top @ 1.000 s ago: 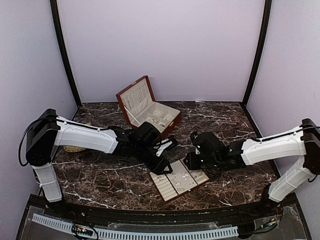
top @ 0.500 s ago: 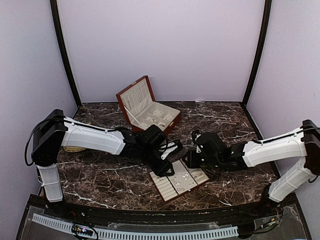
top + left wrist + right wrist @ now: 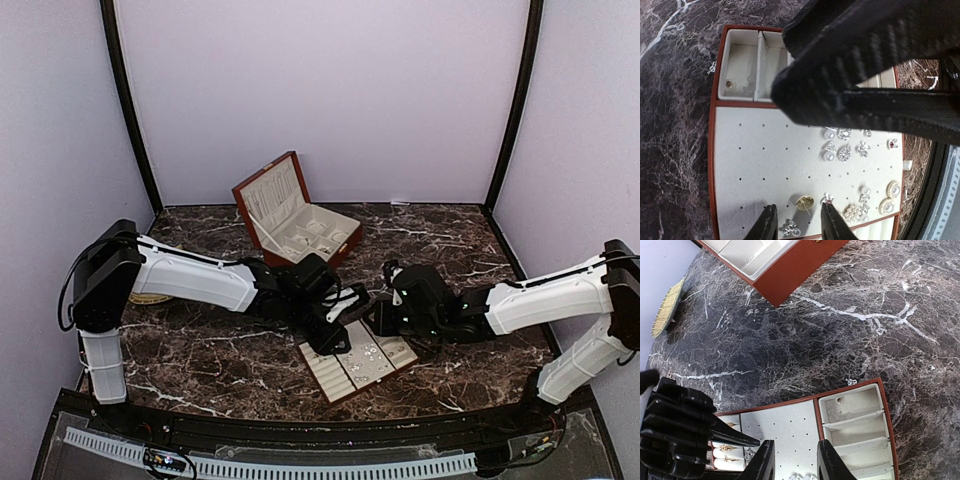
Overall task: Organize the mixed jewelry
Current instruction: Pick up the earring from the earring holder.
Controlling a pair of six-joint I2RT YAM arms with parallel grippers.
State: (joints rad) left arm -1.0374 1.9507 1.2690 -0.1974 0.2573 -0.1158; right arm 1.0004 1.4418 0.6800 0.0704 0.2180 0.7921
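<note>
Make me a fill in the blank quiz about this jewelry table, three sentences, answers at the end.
The wooden box at the back has its lid ___.
The left tool and the right tool are both above the cream slotted ___.
The earrings sit on a panel dotted with small ___.
Missing words: open; tray; holes.

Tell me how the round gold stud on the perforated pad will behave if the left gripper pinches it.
The gold stud is tiny beside the left gripper, so it is probably very light and easily flicked away. It looks like shiny hard metal: likely stiff but slippery between the fingers. Its round head may roll or skid across the perforated pad if nudged.
</note>
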